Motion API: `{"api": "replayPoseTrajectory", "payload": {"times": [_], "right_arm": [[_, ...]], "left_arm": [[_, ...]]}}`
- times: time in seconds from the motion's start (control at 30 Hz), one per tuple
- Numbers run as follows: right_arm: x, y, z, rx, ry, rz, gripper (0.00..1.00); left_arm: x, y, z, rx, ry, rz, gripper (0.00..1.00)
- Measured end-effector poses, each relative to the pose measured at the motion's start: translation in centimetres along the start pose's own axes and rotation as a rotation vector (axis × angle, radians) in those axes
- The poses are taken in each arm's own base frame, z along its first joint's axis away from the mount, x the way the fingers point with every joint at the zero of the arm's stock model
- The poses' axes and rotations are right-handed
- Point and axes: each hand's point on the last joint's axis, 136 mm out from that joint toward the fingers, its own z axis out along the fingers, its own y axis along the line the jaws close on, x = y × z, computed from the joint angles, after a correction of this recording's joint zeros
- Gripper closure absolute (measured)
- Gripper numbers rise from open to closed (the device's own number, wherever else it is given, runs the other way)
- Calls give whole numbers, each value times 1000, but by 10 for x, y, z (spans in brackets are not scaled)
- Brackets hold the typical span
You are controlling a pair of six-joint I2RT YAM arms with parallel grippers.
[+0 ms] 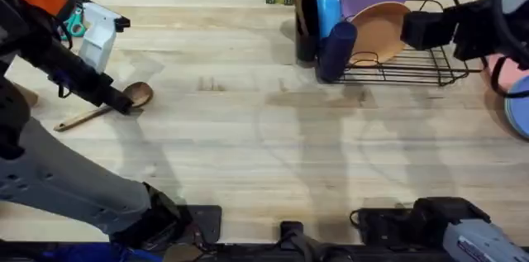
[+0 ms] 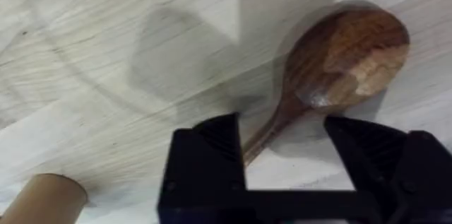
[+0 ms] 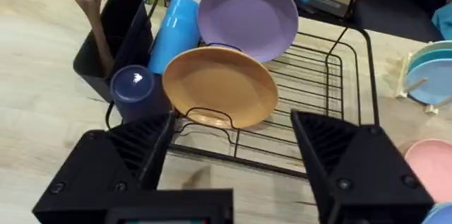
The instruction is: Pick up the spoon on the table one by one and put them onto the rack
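Overhead: spoon diagonal, bowl toward rack.

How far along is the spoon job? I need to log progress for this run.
Done, apparently: one wooden spoon already stands in the rack's utensil cup. In hand: the left gripper is open, its fingers straddling the neck of the spoon lying on the table; it is not lifted yet. Left: close, lift and carry it to the rack, where the open right gripper hovers.
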Motion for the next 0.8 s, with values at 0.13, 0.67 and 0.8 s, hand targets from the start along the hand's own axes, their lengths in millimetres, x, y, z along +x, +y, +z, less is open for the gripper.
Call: {"api": "replayPoseTrajectory", "payload": {"times": [0.13, 0.67, 0.8], "right_arm": [[0, 0, 0, 0, 0, 0, 5], [0, 0, 0, 0, 0, 0, 5], [0, 0, 0, 0, 0, 0, 5]], "left_arm": [[-1, 0, 0, -1, -5, 0, 556], [-3, 3, 0, -13, -11, 0, 896], [-5, 2, 0, -19, -1, 13, 909]]}}
